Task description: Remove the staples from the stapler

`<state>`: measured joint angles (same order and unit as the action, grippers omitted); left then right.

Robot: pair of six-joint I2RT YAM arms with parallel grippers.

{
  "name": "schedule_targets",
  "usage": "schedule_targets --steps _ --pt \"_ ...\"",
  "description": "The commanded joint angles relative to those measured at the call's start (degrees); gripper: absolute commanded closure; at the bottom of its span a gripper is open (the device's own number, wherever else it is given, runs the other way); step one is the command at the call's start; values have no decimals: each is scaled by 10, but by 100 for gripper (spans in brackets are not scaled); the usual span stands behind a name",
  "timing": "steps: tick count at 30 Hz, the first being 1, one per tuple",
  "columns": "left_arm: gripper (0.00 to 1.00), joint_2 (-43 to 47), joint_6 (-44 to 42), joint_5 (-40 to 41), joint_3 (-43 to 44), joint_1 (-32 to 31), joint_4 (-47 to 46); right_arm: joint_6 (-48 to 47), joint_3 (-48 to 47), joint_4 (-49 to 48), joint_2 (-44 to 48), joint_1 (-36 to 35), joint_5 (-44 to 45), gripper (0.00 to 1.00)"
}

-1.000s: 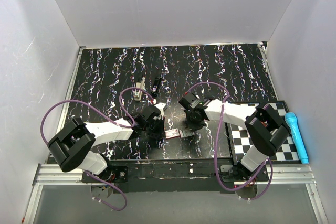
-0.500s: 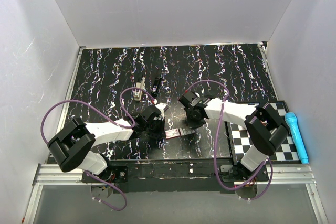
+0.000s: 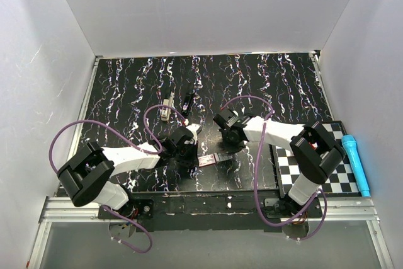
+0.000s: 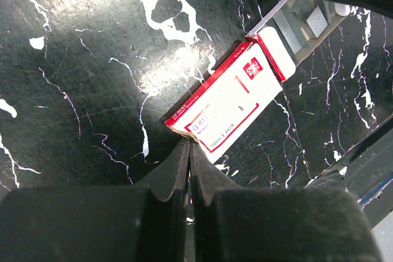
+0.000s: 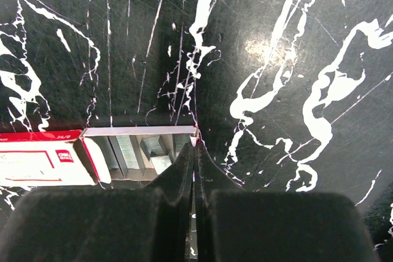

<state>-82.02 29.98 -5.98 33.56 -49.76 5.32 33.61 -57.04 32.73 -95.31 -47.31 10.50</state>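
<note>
A red and white staple box sleeve (image 3: 206,160) lies on the black marbled table, with its grey inner tray (image 3: 220,156) slid out to the right. The left wrist view shows the sleeve (image 4: 227,99) and the tray (image 4: 301,23). My left gripper (image 4: 189,145) is shut on the sleeve's near end flap. In the right wrist view the tray (image 5: 141,151) holds several staple strips beside the sleeve (image 5: 37,164). My right gripper (image 5: 195,144) is shut on the tray's end corner. A black stapler (image 3: 187,101) lies further back, apart from both grippers.
A small pale object (image 3: 165,110) lies left of the stapler. A checkerboard mat (image 3: 337,168) sits at the right front with a turquoise marker (image 3: 356,160) along its right edge. White walls enclose the table.
The tray has not slid further out of the sleeve. My right gripper has shifted slightly back and left. The left gripper has held its place.
</note>
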Motion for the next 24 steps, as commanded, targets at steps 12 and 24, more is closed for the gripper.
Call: schedule_targets --steps 12,24 --pt "100 -21 -11 5 -16 -11 44 1 -17 -12 -8 -6 -10 99" --pt "100 -28 -11 6 -12 -11 44 8 -2 -5 6 -31 -12 99"
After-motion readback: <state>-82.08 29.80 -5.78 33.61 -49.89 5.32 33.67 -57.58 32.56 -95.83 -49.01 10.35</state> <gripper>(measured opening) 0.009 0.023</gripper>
